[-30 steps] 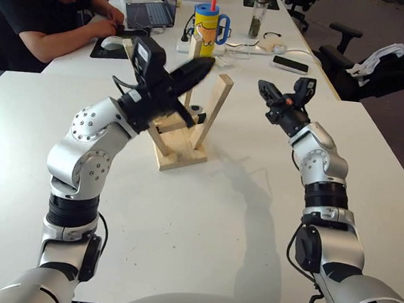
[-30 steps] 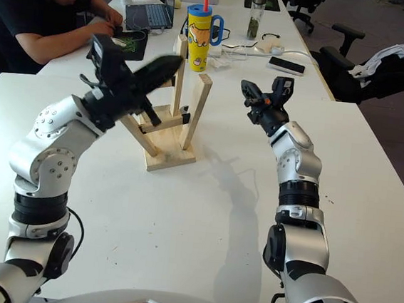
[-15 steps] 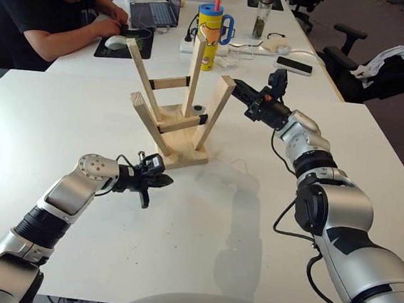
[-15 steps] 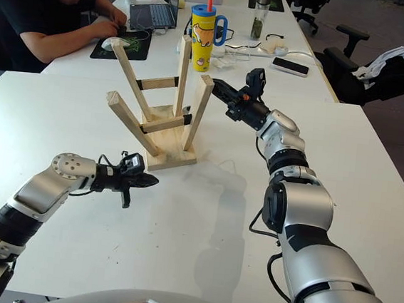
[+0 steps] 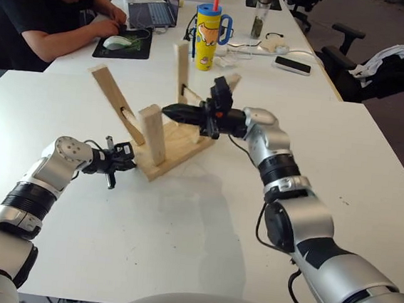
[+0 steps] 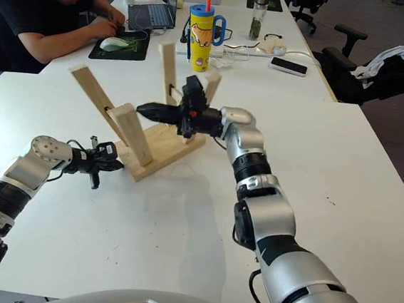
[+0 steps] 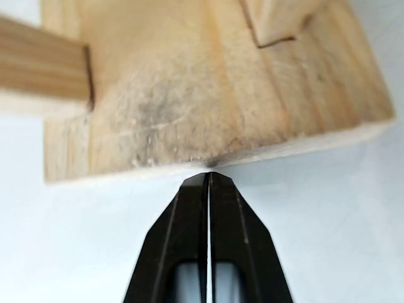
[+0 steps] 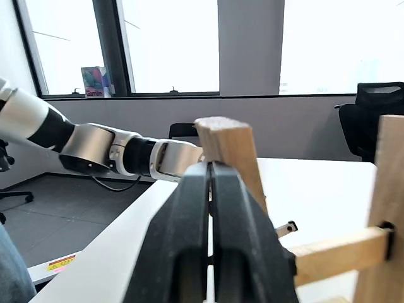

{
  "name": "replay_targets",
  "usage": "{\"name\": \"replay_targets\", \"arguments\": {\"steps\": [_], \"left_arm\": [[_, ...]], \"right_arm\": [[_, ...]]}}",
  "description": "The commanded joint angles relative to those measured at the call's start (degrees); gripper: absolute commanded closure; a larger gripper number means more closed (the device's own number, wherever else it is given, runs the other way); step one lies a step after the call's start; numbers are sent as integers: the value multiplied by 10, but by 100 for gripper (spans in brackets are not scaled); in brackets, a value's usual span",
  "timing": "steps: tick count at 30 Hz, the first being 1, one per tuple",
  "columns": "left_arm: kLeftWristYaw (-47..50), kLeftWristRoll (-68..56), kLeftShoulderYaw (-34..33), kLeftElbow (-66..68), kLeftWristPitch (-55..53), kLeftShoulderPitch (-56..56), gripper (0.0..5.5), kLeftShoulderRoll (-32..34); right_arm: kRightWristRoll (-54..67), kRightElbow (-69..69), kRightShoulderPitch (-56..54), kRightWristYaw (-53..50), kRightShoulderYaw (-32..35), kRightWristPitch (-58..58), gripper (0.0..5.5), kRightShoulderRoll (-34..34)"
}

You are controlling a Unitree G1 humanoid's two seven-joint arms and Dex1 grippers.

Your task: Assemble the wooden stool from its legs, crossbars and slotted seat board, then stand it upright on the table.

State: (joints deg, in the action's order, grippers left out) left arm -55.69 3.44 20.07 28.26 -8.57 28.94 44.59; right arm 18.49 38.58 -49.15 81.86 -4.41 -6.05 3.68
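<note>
The stool (image 5: 162, 130) is looking fully joined (legs (image 5: 109, 94), crossbars (image 8: 341, 245), seat board (image 7: 208, 95)) but is upside down mid-worktop (image 5: 199, 251), awaiting righting. The left gripper (image 5: 127, 160) fingers, closed and empty, are touching the board's edge; the right gripper (image 5: 167, 109) fingers, likewise closed and empty, are sitting between the legs.

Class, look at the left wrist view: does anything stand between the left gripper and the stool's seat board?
Nothing visible does. The left gripper, shut, points straight at the seat board edge, with no bare table showing between them.
</note>
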Motion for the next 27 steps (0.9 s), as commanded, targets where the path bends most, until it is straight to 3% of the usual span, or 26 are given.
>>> {"name": "replay_targets", "arguments": {"steps": [1, 5, 10, 14, 17, 23, 27], "left_arm": [[7, 20, 5, -13, -4, -12, 550, -23], [45, -2, -15, -124, -39, -81, 550, -49], [142, 7, -64, -178, -76, -158, 550, -58], [187, 19, -82, -184, -85, -185, 550, -66], [209, 6, -101, -180, -88, -189, 550, -84], [234, -32, -138, -173, -102, -214, 550, -126], [215, -32, -118, -182, -110, -225, 550, -134]], "right_arm": [[-92, -155, 143, -230, -40, -12, 548, 29], [-38, -489, 391, -350, -47, -200, 548, 18], [-47, -600, 525, -396, 15, -301, 548, -63], [-79, -578, 543, -498, 102, -257, 548, -64], [-124, -506, 505, -574, 125, -197, 548, -90], [-156, -311, 425, -591, 87, -78, 548, -108], [-156, -220, 379, -583, 64, -44, 548, -101]]}}
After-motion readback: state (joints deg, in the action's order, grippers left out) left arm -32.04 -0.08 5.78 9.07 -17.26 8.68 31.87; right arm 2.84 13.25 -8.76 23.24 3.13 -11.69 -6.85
